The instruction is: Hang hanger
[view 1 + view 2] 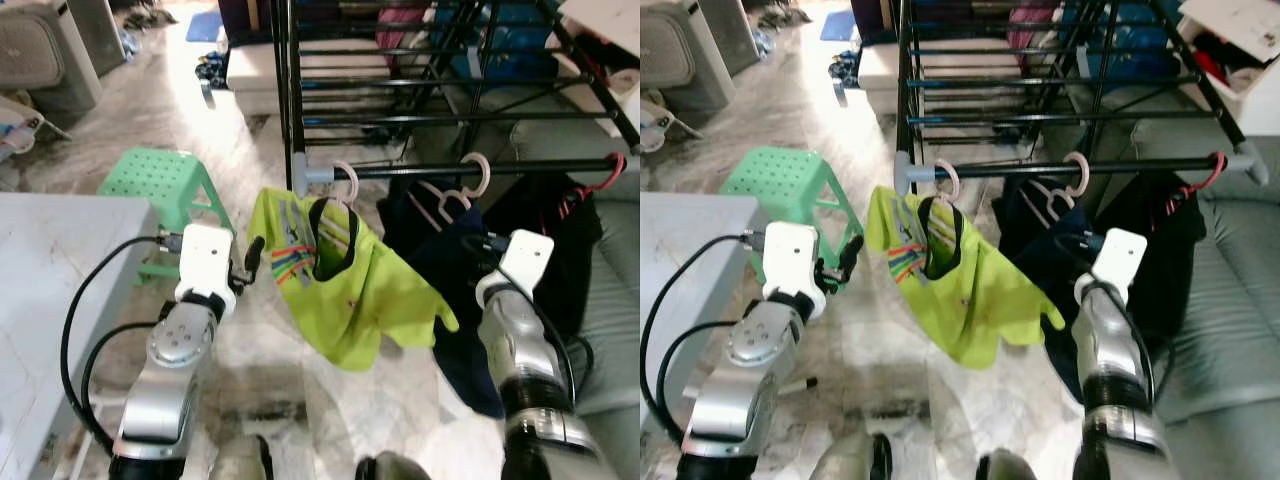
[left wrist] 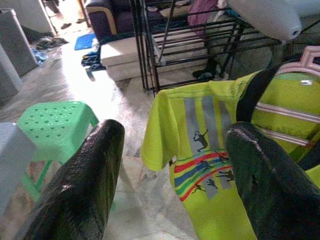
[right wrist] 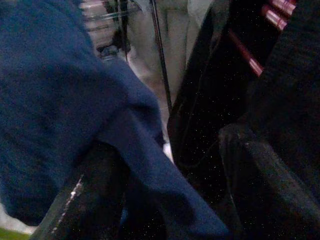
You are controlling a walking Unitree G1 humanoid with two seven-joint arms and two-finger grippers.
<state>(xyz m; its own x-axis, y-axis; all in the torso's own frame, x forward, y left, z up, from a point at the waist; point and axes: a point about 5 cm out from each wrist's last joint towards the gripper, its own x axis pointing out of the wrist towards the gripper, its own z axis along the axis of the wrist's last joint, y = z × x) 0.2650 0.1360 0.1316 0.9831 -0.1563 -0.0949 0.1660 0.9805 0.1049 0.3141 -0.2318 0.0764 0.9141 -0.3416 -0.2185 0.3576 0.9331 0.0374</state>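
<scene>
The left gripper [image 2: 170,175] is holding its jaws wide apart with nothing between them, and it is pointing at the yellow-green shirt [image 1: 345,280]. The two black fingers [image 2: 85,185] are showing big and dark in the left wrist view, with the shirt's striped front and little rainbow picture sitting just past them. The left gripper is waiting near the shirt's sleeve, not touching it. The right gripper [image 3: 165,185] is poking in among the dark clothes, and its jaws are standing apart, with a fold of the blue garment [image 3: 60,100] draping over one finger and into the gap; I cannot tell if it is gripping the cloth. The shirt is hanging on a pale pink hanger [image 1: 345,185], and the hanger's hook is sitting over the black rail [image 1: 450,170] of the drying rack [image 1: 400,70], close to the rail's grey end cap [image 1: 303,175]. Another pale hanger [image 1: 470,185] is hanging on the same rail further along, carrying the blue garment. A red hanger [image 1: 600,180] is hanging near the far end with a black garment [image 1: 550,250] under it. A green plastic stool [image 1: 160,190] is standing on the marble floor [image 1: 260,370] on the robot's left. A pale grey surface [image 1: 50,290] is sitting at the left edge, beside the left arm. A grey-green sofa [image 1: 615,300] is on the right.
</scene>
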